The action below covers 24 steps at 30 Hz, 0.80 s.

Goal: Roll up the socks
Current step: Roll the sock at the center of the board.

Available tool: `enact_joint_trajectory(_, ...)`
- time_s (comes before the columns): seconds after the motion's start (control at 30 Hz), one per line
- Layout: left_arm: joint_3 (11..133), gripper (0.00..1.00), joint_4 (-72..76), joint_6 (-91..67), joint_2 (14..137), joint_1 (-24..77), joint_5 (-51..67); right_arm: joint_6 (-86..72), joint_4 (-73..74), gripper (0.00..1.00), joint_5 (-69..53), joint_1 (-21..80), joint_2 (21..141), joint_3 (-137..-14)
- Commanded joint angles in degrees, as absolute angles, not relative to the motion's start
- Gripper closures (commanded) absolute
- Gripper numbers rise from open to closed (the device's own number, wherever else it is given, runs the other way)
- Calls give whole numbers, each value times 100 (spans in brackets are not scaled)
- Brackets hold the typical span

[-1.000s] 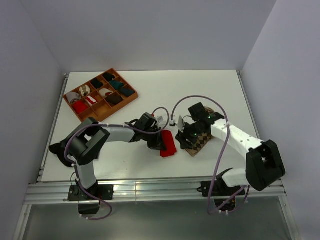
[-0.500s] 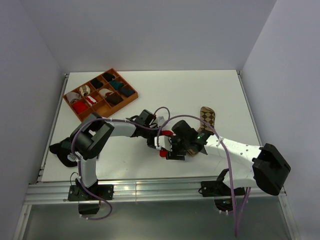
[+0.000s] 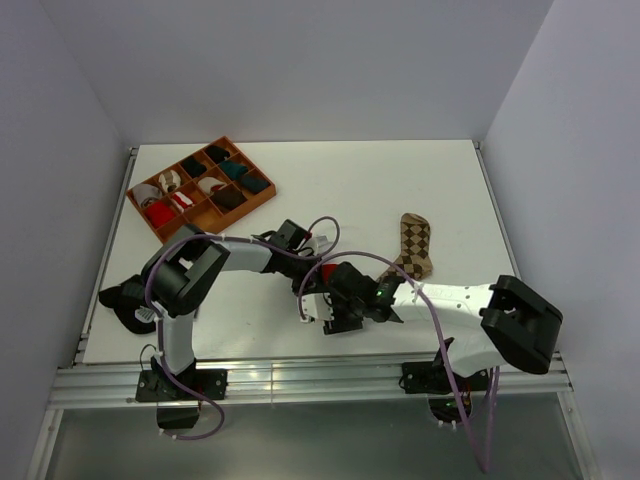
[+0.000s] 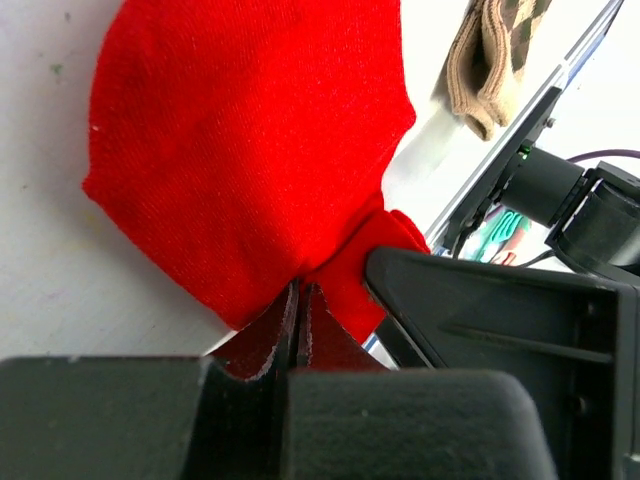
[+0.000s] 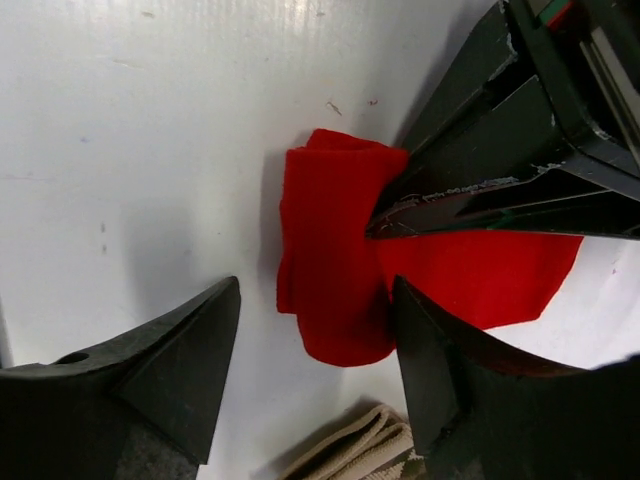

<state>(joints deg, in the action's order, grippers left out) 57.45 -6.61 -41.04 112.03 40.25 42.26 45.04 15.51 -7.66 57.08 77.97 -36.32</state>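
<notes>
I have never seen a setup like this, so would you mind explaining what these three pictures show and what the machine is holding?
This is a robot with two arms bolted at the near edge of a white table. The wide picture looks down from above and behind the arms. The other two pictures come from a small camera on each wrist, so they are close-ups.

On the table lie a red sock, an argyle sock further right, and a wooden tray of rolled socks at the far left.

The left gripper, a two-finger claw, is shut and pinches an edge of the red sock. The right gripper is open. It is poised over that sock's folded end and holds nothing.
</notes>
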Motion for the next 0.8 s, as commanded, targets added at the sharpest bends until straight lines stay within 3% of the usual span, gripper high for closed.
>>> enact_joint_trajectory(0.0,5396,100,-1608,-3568,11646,4025,3261,4562,1195,32,-440,5792,7918,-3621)
enact_joint_trajectory(0.17,5221,99,-1311,-3708,11602,3999,3471,4439,1081,40,-422,5783,8007,-3568)
enact_joint_trajectory(0.23,5090,99,-1170,-3796,11584,3999,3559,4360,1072,46,-465,5783,8068,-3568)
enact_joint_trajectory(0.27,5037,98,-1030,-3884,11567,3999,3612,4333,1081,54,-501,5748,8077,-3577)
enact_joint_trajectory(0.37,4782,96,-704,-4191,11479,3999,3770,4272,1204,67,-790,5626,8086,-3630)
enact_joint_trajectory(0.47,4545,96,-300,-4594,11347,3999,3832,4228,1467,73,-1220,5397,8104,-3753)
enact_joint_trajectory(0.77,3429,94,1572,-6510,10635,4034,3367,4473,3136,77,-3135,4184,8787,-4719)
